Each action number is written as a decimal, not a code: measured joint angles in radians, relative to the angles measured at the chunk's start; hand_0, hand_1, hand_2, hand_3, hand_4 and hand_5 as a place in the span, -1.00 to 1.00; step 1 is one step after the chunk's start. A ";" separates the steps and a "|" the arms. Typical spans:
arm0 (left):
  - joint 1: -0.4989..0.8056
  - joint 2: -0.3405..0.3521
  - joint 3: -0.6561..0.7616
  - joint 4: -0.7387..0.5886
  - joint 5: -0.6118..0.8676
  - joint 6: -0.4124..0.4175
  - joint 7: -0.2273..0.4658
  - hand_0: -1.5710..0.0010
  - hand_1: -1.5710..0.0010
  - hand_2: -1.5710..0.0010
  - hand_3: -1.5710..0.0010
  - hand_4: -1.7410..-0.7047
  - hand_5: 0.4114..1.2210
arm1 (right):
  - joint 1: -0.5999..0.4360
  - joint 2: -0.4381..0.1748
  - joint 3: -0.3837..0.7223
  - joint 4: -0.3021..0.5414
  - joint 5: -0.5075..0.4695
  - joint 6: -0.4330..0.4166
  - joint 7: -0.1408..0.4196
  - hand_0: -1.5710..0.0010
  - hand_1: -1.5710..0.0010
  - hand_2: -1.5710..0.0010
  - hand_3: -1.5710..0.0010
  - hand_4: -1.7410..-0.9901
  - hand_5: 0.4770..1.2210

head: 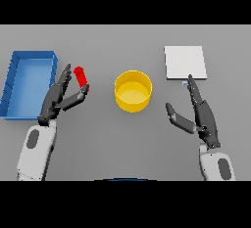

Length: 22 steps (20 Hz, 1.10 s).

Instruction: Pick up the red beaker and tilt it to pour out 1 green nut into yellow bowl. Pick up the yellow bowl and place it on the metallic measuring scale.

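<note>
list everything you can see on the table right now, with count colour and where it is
red beaker: 1, red, left of centre, between the left hand's fingers and thumb
yellow bowl: 1, yellow, centre of the table, upright, nothing visible inside
metallic measuring scale: 1, pale grey square plate, far right, beyond the right hand
blue tray: 1, blue, open-topped, far left edge of the table
table: 1, grey, under everything
left hand: 1, dark, left of the bowl, fingers and thumb open at the beaker
right hand: 1, dark, right of the bowl, fingers straight, pointing toward the scale, holding nothing
</note>
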 measured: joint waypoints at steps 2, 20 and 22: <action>-0.042 -0.010 -0.002 0.047 -0.010 0.004 -0.006 1.00 1.00 1.00 1.00 0.04 -0.41 | 0.000 -0.001 0.001 0.003 0.011 -0.007 0.015 1.00 1.00 1.00 1.00 0.38 -0.60; -0.297 -0.080 0.115 0.450 0.008 0.093 -0.205 0.52 0.48 0.42 0.34 -0.36 0.14 | 0.020 0.010 0.000 -0.028 -0.005 -0.007 0.027 1.00 1.00 1.00 1.00 0.34 -0.54; -0.313 -0.093 0.118 0.460 -0.011 0.149 -0.201 0.04 0.00 -0.08 -0.13 -0.57 0.45 | 0.021 0.006 -0.004 -0.034 -0.004 -0.010 0.041 1.00 1.00 1.00 1.00 0.34 -0.54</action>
